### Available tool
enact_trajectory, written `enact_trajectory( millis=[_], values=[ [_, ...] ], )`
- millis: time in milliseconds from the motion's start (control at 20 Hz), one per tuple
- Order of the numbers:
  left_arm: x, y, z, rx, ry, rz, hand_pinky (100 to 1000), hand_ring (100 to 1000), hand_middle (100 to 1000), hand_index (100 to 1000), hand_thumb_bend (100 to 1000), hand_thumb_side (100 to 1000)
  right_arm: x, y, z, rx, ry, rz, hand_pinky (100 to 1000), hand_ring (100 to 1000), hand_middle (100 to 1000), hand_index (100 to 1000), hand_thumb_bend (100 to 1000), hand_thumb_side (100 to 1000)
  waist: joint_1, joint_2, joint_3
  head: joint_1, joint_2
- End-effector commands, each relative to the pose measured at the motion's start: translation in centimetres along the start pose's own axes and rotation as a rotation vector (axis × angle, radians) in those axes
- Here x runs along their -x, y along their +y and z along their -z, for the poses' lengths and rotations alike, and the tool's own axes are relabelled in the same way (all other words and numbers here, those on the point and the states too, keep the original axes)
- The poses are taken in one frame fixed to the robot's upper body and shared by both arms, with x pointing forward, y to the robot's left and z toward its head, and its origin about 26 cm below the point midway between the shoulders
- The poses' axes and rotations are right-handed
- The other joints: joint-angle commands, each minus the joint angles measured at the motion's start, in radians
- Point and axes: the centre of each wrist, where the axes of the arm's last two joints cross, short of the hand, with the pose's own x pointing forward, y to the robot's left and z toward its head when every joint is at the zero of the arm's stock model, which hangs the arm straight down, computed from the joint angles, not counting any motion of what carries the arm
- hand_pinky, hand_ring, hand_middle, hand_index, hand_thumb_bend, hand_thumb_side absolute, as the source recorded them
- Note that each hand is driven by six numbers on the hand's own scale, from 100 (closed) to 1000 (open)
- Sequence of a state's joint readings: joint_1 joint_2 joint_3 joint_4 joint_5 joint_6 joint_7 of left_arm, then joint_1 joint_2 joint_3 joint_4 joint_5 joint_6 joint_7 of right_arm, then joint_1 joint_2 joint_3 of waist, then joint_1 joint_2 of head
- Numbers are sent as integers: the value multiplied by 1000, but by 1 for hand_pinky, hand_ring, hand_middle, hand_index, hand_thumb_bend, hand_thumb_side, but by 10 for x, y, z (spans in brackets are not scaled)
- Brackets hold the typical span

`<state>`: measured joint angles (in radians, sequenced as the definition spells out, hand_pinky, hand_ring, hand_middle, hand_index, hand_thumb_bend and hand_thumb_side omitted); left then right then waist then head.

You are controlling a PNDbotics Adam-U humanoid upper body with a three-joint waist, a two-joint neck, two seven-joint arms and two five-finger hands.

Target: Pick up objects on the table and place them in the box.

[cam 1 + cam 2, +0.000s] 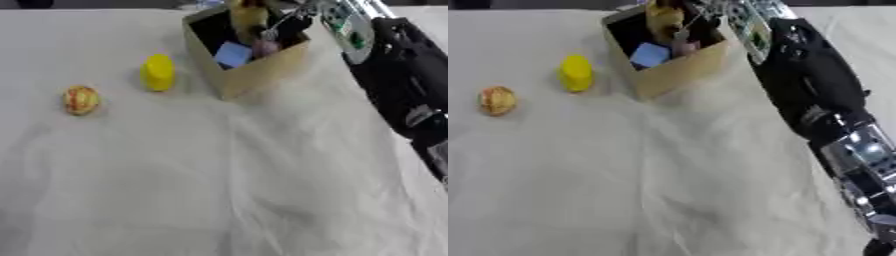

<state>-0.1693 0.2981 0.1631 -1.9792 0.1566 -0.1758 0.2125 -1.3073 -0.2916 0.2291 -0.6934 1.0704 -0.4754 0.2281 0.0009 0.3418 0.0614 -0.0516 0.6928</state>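
Over box (254, 75), right hand (293, 22) fingers (blurred), yellow object (158, 72) well apart

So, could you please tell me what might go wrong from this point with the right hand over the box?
1. The right hand is over the open box, which already holds a blue piece and other things; whatever drops could land on them and tip out.
2. The forearm passes close by the box's right wall, so pulling back might nudge the box.
3. The yellow object sits near the box's left side and could be knocked.
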Motion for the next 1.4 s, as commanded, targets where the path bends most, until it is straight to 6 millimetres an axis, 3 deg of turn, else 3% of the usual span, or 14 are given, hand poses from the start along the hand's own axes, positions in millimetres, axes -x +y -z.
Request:
enact_trajectory(
  millis=[50, 350, 450, 600, 850, 1100, 1400],
  values=[
    [-8, 0, 6, 18, -35, -2, 851, 652, 617, 803, 159, 793, 7, -11, 1, -11, 18, -47, 903, 931, 854, 903, 263, 270, 2, -20, 1, -2, -14],
    [-7, 0, 5, 18, -29, 0, 851, 653, 617, 804, 159, 794, 11, -19, -3, 52, 61, -43, 901, 924, 849, 903, 228, 253, 0, -25, 0, 3, -12],
    [-8, 0, 5, 18, -30, 1, 851, 653, 617, 803, 166, 806, 10, -27, -5, 93, 56, -39, 898, 910, 829, 894, 180, 217, 1, -27, -1, 5, -10],
    [-9, 1, 8, 24, -40, 13, 850, 653, 617, 802, 156, 780, 9, -52, -13, 207, 33, -22, 896, 888, 799, 884, 100, 184, 4, -31, -3, 8, -5],
    [-17, 1, 24, 58, -84, 51, 847, 651, 615, 795, 153, 751, 1, -99, -34, 388, -24, 62, 895, 877, 780, 878, 100, 186, 5, -38, -13, 18, 2],
    [-28, 5, 60, 158, -151, 219, 840, 649, 621, 801, 144, 685, -6, -129, -72, 443, -103, 74, 893, 868, 767, 871, 100, 158, 4, -35, -27, 27, 3],
    [-41, 23, 135, 354, -184, 649, 827, 665, 637, 824, 213, 574, -22, -139, -118, 479, -185, 139, 886, 841, 723, 845, 100, 233, 8, -29, -45, 30, 10]
  ],
)
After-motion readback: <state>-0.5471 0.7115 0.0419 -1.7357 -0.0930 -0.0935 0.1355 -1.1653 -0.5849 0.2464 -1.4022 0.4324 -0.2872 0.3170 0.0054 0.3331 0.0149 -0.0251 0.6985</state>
